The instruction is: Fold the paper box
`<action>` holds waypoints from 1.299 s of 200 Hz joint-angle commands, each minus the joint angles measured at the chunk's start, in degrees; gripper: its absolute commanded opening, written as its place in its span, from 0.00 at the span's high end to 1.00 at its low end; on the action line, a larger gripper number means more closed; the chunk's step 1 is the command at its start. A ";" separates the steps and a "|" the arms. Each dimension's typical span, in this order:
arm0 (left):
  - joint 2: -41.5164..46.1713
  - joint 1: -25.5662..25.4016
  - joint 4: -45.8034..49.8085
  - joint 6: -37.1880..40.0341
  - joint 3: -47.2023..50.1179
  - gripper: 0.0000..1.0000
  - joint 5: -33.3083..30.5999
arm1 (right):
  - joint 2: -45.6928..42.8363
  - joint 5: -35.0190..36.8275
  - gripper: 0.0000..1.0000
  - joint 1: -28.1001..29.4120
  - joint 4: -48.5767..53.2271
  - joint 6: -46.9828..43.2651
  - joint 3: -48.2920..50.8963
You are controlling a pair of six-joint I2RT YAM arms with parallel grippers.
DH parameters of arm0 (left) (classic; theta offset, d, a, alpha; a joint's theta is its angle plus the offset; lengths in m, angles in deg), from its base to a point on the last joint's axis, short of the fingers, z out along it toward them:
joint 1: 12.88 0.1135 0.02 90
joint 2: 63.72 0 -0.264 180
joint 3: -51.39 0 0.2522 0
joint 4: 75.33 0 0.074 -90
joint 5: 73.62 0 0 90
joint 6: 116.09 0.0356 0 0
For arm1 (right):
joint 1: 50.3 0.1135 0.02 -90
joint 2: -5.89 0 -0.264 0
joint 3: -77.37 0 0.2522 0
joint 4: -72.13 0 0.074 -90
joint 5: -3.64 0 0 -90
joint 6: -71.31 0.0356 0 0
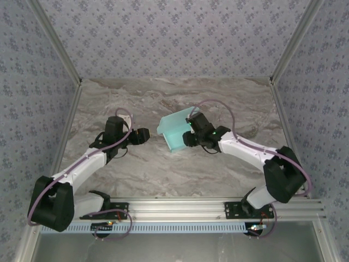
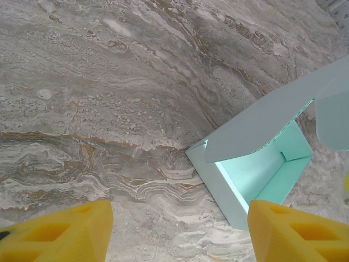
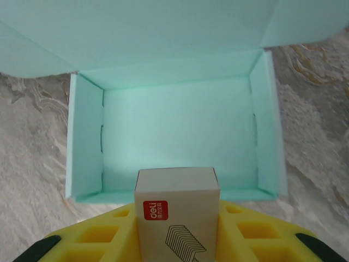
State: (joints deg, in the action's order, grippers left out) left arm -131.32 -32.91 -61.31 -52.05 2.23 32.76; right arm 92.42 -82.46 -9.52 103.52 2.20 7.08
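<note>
The paper box (image 1: 175,131) is pale turquoise card, folded into an open tray with its lid flap standing up, on the marble table near the middle. In the right wrist view the paper box (image 3: 180,125) lies open and empty inside. My right gripper (image 3: 177,229) is shut on a small white staples box (image 3: 177,213) with a red label, held just over the tray's near wall. In the top view that right gripper (image 1: 188,136) sits at the tray's right side. My left gripper (image 1: 146,136) stands open to the left of the tray and apart from it. Its yellow fingers (image 2: 60,232) are empty, with the paper box (image 2: 256,169) ahead on the right.
Patterned walls (image 1: 174,38) with metal frame posts close the table on three sides. A metal rail (image 1: 180,207) with both arm bases runs along the near edge. Bare marble (image 1: 152,169) lies between the arms and the rail.
</note>
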 commanded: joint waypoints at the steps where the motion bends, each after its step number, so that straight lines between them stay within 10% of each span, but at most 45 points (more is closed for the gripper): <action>1: 1.46 -0.27 1.15 1.08 0.25 0.34 -0.92 | 4.40 3.28 0.64 0.75 -4.85 -1.58 -3.17; 112: 2.66 -0.25 2.48 2.04 0.68 0.33 -2.27 | 19.46 13.31 0.64 5.09 -1.92 -3.94 -11.29; 260: 3.34 -0.27 3.09 2.40 0.77 0.32 -2.41 | 17.47 14.78 0.51 5.79 0.35 -2.71 -12.86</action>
State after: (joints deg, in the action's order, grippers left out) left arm -129.72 -32.91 -58.69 -50.67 2.56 30.64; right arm 113.31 -69.08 -4.41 101.73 -1.17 -6.01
